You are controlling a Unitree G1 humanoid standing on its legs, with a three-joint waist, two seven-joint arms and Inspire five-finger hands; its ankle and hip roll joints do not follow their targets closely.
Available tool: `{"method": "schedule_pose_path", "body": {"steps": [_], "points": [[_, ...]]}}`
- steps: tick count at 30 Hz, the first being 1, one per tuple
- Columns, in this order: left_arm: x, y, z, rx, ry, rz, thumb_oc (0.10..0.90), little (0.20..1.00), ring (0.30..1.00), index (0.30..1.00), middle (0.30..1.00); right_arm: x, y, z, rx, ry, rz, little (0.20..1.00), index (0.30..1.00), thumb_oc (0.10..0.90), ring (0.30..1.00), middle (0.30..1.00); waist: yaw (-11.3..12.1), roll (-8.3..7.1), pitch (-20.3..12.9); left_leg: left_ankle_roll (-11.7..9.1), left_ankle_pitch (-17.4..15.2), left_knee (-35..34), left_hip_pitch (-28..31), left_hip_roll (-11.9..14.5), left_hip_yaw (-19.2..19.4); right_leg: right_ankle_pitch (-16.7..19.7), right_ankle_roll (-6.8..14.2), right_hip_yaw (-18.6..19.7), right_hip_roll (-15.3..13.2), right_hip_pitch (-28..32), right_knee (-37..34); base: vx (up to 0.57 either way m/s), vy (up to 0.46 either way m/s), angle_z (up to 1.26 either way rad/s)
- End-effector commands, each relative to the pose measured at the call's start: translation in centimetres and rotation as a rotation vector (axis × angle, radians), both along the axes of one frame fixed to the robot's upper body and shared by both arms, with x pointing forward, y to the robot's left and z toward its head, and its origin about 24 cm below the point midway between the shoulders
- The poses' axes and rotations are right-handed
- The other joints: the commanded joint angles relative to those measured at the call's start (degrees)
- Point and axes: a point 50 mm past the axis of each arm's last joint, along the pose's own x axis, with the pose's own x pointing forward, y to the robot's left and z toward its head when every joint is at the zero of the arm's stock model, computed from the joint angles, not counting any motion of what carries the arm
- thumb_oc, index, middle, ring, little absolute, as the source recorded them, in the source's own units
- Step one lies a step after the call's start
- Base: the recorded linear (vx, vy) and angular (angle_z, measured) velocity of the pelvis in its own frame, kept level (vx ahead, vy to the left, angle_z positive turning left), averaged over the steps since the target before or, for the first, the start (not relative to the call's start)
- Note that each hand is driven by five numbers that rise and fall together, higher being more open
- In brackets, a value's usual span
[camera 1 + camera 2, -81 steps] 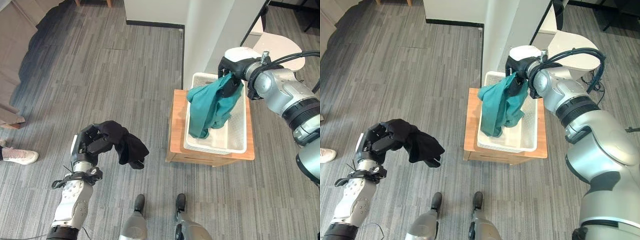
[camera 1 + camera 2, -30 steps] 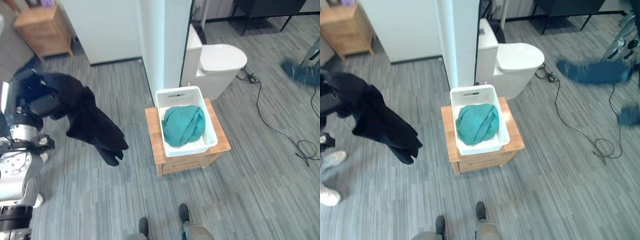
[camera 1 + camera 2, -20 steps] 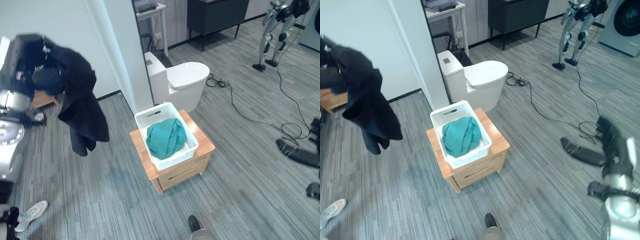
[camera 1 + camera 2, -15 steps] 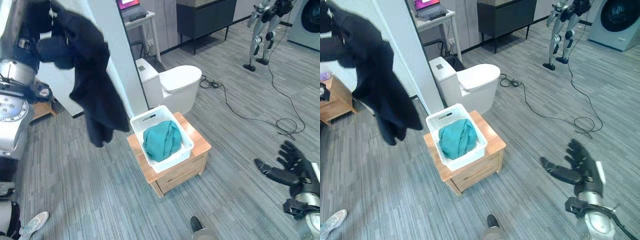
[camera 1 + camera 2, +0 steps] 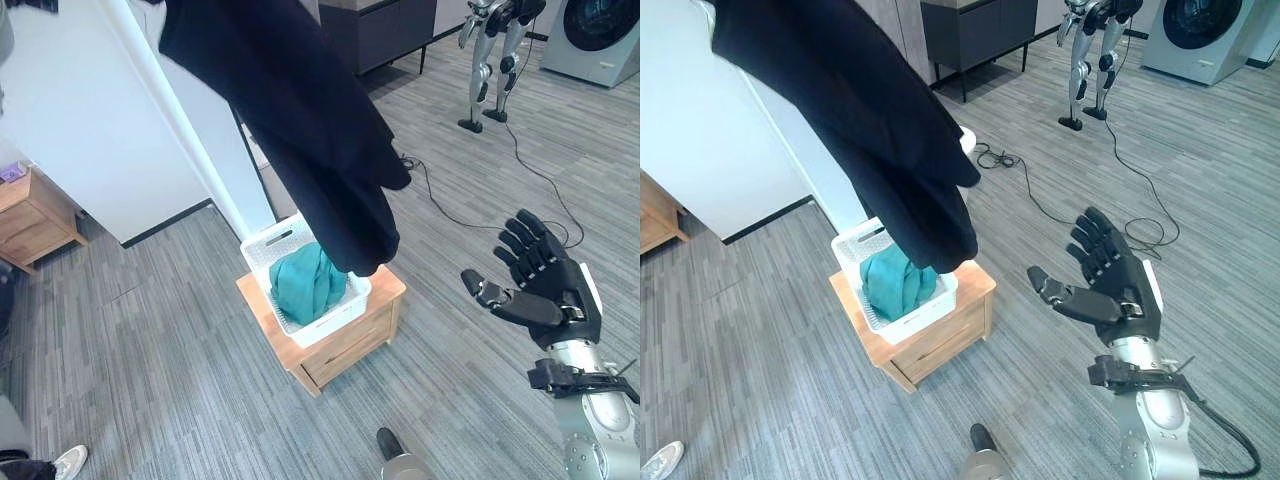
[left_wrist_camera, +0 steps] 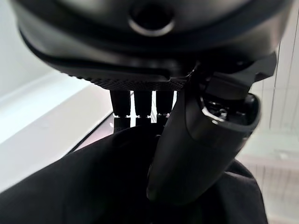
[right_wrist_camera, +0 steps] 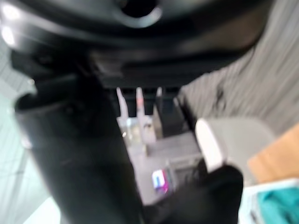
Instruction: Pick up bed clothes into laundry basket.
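Black garment [image 5: 300,120] above basket [image 5: 345,305]

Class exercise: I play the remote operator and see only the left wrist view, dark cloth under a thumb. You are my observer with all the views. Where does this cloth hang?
Observer: The black garment hangs high, its lower end over the white basket.
Operator: Is the basket empty?
Observer: No, a teal garment lies in it.
Operator: What does the basket stand on?
Observer: A small wooden table.
Operator: And the other hand?
Observer: The right hand is open, apart from the basket.
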Motion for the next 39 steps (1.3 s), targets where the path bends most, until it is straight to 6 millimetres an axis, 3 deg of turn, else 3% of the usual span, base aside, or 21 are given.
{"method": "schedule_pose_path", "body": {"steps": [1,10,15,22,26,27,35,39], "points": [[-4.0,1.2,4.7,-0.147,-0.235,-0.011,0.4,0.3,0.3,0.3,0.3,-0.2,0.4,6.4,-0.078,-0.306,0.068,0.9,0.9,0.8,0.9,0.9,2.1,-1.63,-4.8,0.2,-2.7,0.1,-0.5,-1.8,-1.7,-11.0,5.1,-2.3,-1.9,3.3,4.6,0.01,-0.002,0.05],[-4.7,-2.5,5.1,0.085,-0.27,-0.074,0.4,0.3,0.3,0.3,0.3,-0.1,1.0,5.6,-0.069,-0.272,0.119,0.9,0.9,0.8,0.9,0.9,2.1,-0.96,-4.0,-0.1,-2.3,0.1,-1.2,-1.7,-1.7,-10.6,4.9,-2.4,-2.1,3.1,3.4,0.0,0.0,0.01],[-4.3,-2.4,4.5,0.104,-0.245,-0.07,0.4,0.3,0.3,0.3,0.3,0.1,1.0,5.3,-0.067,-0.258,0.125,0.9,0.9,0.8,0.9,0.9,2.1,-0.9,-3.7,-0.3,-2.2,0.1,-1.6,-1.5,-1.6,-10.2,4.8,-2.5,-2.0,3.1,2.6,0.0,0.0,0.0],[-3.6,0.0,3.1,0.052,-0.191,-0.005,0.4,0.3,0.3,0.3,0.3,0.3,1.2,5.2,-0.065,-0.248,0.144,0.9,0.9,0.8,0.9,0.9,2.3,-1.32,-2.7,-0.7,-1.9,0.1,-2.6,-1.3,-1.6,-10.0,4.6,-2.6,-1.9,2.8,1.7,0.0,0.0,0.0],[-2.9,2.5,1.9,-0.011,-0.134,0.069,0.4,0.3,0.3,0.3,0.3,0.2,1.0,5.1,-0.075,-0.236,0.14,0.9,0.9,0.8,0.9,0.9,2.2,-1.61,-1.8,-0.8,-1.7,0.1,-3.2,-1.1,-1.4,-9.9,4.5,-2.6,-1.6,2.2,1.6,0.0,0.0,0.0],[-2.5,4.0,1.0,-0.067,-0.1,0.103,0.4,0.3,0.3,0.3,0.3,0.0,0.8,4.9,-0.078,-0.227,0.131,0.9,0.9,0.8,0.9,0.9,2.1,-2.06,-1.1,-0.9,-1.6,0.1,-3.4,-0.8,-1.2,-9.9,4.4,-2.5,-1.4,1.9,1.6,0.0,0.0,0.0],[-1.9,6.5,-1.9,-0.174,-0.046,0.121,0.4,0.3,0.3,0.3,0.3,-0.3,0.2,4.9,-0.085,-0.221,0.098,0.9,0.9,0.8,0.9,0.9,1.4,-3.09,1.6,-1.2,-1.1,0.1,-4.8,-0.3,-0.1,-9.5,4.1,-1.3,-0.7,-0.3,1.8,-0.03,-0.005,-0.04],[-1.6,6.4,-2.9,-0.148,-0.026,0.115,0.4,0.3,0.3,0.3,0.3,-0.2,0.4,5.0,-0.095,-0.226,0.105,0.9,0.9,0.8,0.9,0.9,1.5,-3.46,3.0,-1.3,-0.8,0.1,-5.7,0.1,0.6,-9.0,3.9,-0.5,-0.3,-1.5,1.6,-0.03,-0.004,-0.08]]}}
